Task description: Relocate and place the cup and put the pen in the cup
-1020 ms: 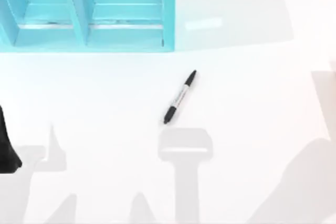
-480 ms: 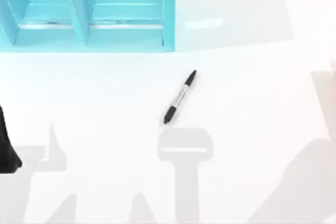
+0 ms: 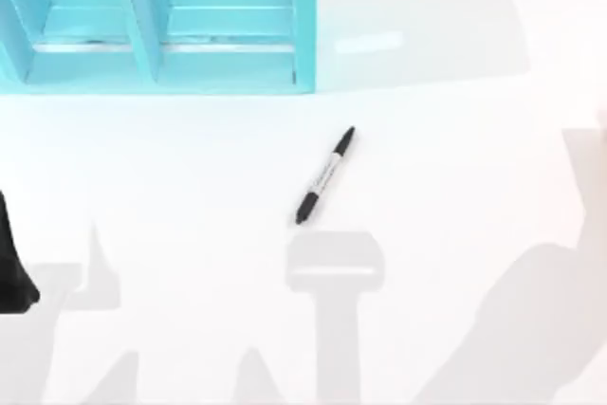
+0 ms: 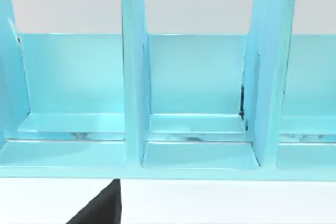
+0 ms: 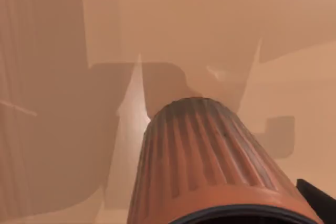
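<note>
- Right gripper (image 5: 315, 203) is sitting close against the cup (image 5: 205, 161) in your right wrist view, a dark finger edge showing beside the rim; you cannot tell whether it is grasping the cup or released.
- Ribbed and reddish-brown, the cup is showing you its side, with its dark rim nearest the camera.
- Left arm (image 3: 11, 267) is waiting at the table's (image 3: 455, 168) left edge in your top view.
- Near the table's middle, the pen (image 3: 325, 175) is lying flat and slanted, well apart from both arms.
- At the far left, the blue shelf (image 3: 161, 26) is standing, its dividers showing upright in your left wrist view.
</note>
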You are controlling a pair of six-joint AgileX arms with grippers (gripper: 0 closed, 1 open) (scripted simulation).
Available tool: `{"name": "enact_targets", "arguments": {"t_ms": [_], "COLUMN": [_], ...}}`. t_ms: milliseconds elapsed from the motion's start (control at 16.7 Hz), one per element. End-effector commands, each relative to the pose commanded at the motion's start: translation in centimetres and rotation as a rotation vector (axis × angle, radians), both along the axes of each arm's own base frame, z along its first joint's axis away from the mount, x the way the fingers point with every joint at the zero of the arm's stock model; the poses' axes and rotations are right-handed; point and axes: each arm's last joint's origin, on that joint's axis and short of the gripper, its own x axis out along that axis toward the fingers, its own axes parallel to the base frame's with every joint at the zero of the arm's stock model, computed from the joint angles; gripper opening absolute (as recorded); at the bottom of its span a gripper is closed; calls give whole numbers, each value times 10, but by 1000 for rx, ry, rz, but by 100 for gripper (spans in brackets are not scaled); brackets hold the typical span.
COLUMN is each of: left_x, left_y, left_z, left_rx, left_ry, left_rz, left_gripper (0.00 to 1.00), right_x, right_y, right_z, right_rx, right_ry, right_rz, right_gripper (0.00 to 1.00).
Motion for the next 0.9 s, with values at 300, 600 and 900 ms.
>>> {"name": "enact_targets", "arguments": {"t_ms": [300,600,900], "left_x": [0,0,0], "left_y": [0,0,0], "left_z": [0,0,0], "left_rx": [0,0,0], "left_ry": [0,0,0], "left_rz": [0,0,0], "left_gripper": [100,100,100], "right_x": [11,-2,-7], "right_y": [62,128,138], "right_z": [62,122,133], "right_rx": [8,4,3], "right_ry": [23,19,8], "right_rz": [-6,12,12], "right_gripper": [0,0,0]}}
